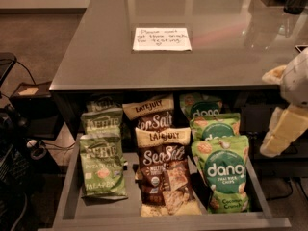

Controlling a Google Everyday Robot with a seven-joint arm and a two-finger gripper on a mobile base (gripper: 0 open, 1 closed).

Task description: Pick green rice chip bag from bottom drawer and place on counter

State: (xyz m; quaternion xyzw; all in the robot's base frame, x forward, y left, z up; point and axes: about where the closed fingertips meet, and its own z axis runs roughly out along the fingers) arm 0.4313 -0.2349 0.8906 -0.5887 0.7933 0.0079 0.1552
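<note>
Gripper (285,130) is at the far right edge of the view, about mid-height, partly cut off by the frame. What shows: a cream blocky part slanting down to the left, with a rounded pale grey wrist section (296,81) above it, tan patch on that section's left side. Rest of the arm is out of view.

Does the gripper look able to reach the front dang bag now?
Probably yes: the gripper hangs beside the open bottom drawer, and the front green rice chip bag lies uncovered on top.
</note>
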